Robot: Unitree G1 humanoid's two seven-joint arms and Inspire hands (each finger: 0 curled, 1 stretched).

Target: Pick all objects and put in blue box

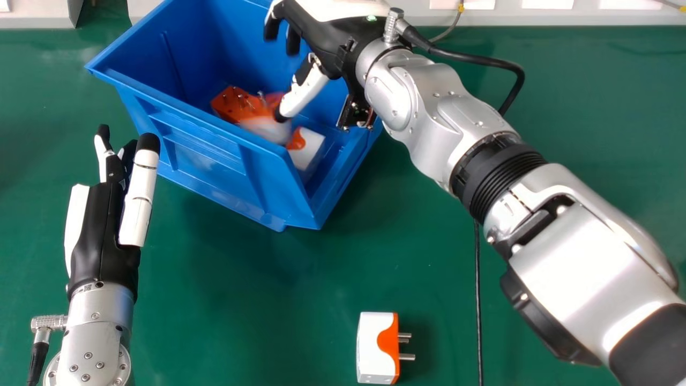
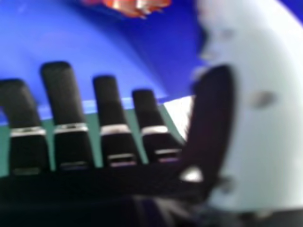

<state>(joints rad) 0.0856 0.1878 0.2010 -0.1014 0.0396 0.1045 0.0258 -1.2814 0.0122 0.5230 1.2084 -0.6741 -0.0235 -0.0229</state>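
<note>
My right hand (image 1: 335,45) is over the blue box (image 1: 206,126), open, its thumb pointing down into it. In the right hand view the right hand (image 2: 66,109) has straight fingers with nothing between them and the thumb. Inside the box lie an orange plug piece with metal pins (image 1: 236,104), a blurred white and orange piece (image 1: 268,128) under the thumb tip, and a white and orange plug (image 1: 306,147). Another white and orange plug (image 1: 375,348) lies on the table, pins to the right. My left hand (image 1: 104,225) rests open left of the box.
The green table (image 1: 241,321) carries a thin black cable (image 1: 478,300) right of the loose plug. My right forearm crosses the right side. A pale ledge with white labels (image 1: 560,13) runs along the back.
</note>
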